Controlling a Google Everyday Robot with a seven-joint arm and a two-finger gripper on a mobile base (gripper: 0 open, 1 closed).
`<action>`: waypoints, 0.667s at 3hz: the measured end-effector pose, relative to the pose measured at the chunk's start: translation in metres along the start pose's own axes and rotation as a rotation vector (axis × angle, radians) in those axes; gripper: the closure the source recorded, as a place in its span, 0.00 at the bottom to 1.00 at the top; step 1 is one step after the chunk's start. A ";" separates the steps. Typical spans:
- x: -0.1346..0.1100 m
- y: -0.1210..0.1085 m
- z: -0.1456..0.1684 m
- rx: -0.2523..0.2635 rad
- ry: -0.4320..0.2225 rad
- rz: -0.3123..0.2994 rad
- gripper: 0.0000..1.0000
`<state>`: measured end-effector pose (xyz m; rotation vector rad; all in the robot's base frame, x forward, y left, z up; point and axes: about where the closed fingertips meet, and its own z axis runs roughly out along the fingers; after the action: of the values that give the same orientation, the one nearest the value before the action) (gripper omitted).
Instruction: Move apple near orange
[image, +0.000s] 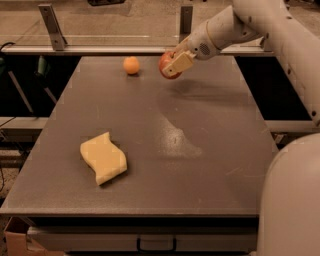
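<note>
The red apple (167, 65) is held in my gripper (175, 63) at the far side of the grey table, just above the surface. The gripper's cream fingers (179, 62) are shut on it and cover its right side. The small orange (131, 65) rests on the table to the left of the apple, about one apple's width away. My white arm reaches in from the upper right.
A yellow wavy sponge (103, 157) lies at the front left of the table (200, 150). A metal rail with posts (52, 25) runs behind the table's far edge. My arm's large white body (292, 200) fills the lower right corner.
</note>
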<state>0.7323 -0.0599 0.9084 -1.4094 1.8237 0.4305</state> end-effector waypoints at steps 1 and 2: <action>-0.019 -0.013 0.037 0.025 -0.026 0.018 1.00; -0.021 -0.017 0.058 0.039 -0.011 0.044 0.82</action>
<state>0.7711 -0.0119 0.8899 -1.3397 1.8480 0.4218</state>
